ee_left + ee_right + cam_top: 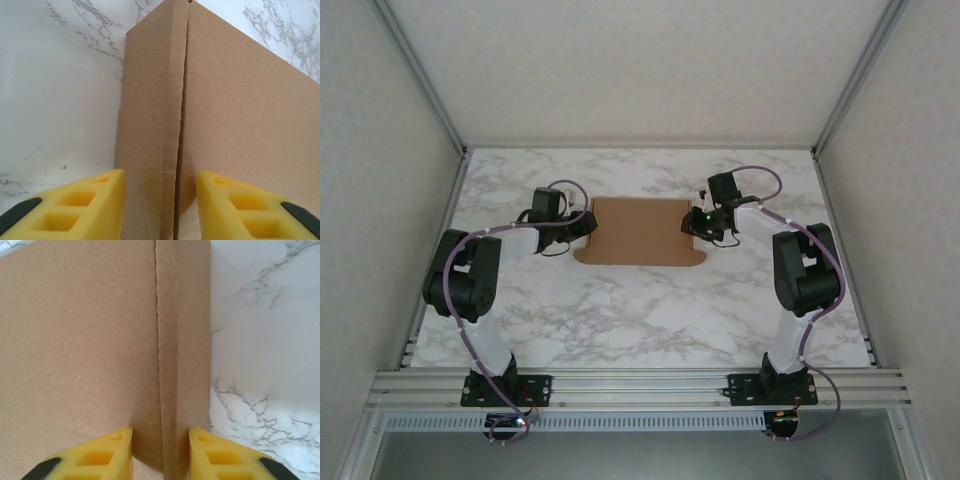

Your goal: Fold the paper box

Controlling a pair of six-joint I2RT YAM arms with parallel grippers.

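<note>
Left gripper [159, 175], fingers apart, straddles the upright left wall of the paper box [640, 232]. Right gripper [160, 432] closely flanks the right wall; it does not grip yet. The box lies mid-table [620, 310], between both arms.

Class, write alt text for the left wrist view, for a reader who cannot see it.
The brown paper box spans the middle and right, a fold line running up its centre. The left gripper straddles that fold at the bottom edge, its yellow fingertips apart on either side. White marble table shows at left and top right.
</note>
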